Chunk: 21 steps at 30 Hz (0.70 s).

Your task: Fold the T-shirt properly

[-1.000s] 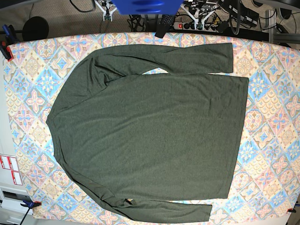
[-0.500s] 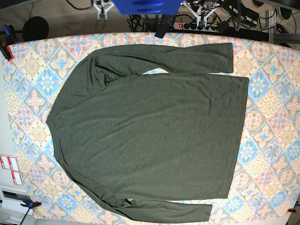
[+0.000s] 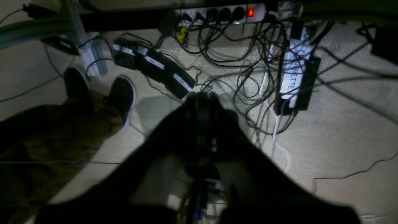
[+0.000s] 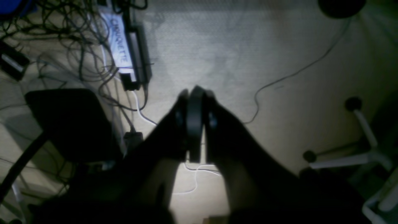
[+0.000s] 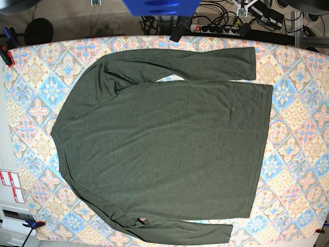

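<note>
The T-shirt (image 5: 164, 144), dark olive green with long sleeves, lies spread flat on the patterned table (image 5: 298, 123). Its neck end is at the left and its hem at the right. One sleeve (image 5: 205, 64) runs along the far edge, the other (image 5: 185, 231) along the near edge. Neither gripper is over the table; both wrist cameras look down at the floor. My left gripper (image 3: 202, 99) is shut and holds nothing. My right gripper (image 4: 196, 95) is also shut with nothing in it. Neither wrist view shows the shirt.
A power strip (image 3: 217, 12), tangled cables (image 3: 248, 71) and a person's shoes (image 3: 121, 93) lie on the floor behind the table. A chair base (image 4: 357, 155) stands on the floor. A blue object (image 5: 162, 6) hangs over the table's far edge.
The arm ends at the top edge of the base view have moved apart and upward, almost out of view. The shirt has not moved.
</note>
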Each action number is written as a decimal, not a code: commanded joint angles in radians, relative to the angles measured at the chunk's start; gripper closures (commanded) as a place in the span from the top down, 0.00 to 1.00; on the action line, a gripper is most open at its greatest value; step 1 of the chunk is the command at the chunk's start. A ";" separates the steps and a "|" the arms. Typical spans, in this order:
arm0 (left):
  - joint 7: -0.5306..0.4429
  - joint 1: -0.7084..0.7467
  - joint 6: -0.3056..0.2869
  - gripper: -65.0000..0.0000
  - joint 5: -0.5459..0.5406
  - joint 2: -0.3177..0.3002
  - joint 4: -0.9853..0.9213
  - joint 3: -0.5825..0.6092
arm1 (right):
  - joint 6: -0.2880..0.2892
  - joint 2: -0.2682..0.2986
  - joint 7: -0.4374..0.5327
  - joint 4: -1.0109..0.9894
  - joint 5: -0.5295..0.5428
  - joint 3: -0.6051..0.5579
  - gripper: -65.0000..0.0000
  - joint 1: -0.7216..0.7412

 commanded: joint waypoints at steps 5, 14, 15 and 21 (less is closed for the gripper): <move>-0.007 0.181 0.003 0.00 -0.001 -0.029 0.259 -0.001 | -0.012 0.043 0.012 0.217 0.005 0.047 0.00 -0.144; -0.007 0.368 0.003 0.00 -0.071 -0.069 0.618 -0.010 | -0.012 0.043 0.007 0.576 0.001 0.256 0.00 -0.311; -0.005 0.379 0.003 0.00 -0.105 -0.078 0.661 -0.010 | -0.012 0.043 -0.013 0.620 0.001 0.269 0.00 -0.328; -0.005 0.440 0.006 0.00 -0.277 -0.166 0.876 -0.010 | -0.012 0.039 -0.114 0.869 0.001 0.325 0.00 -0.391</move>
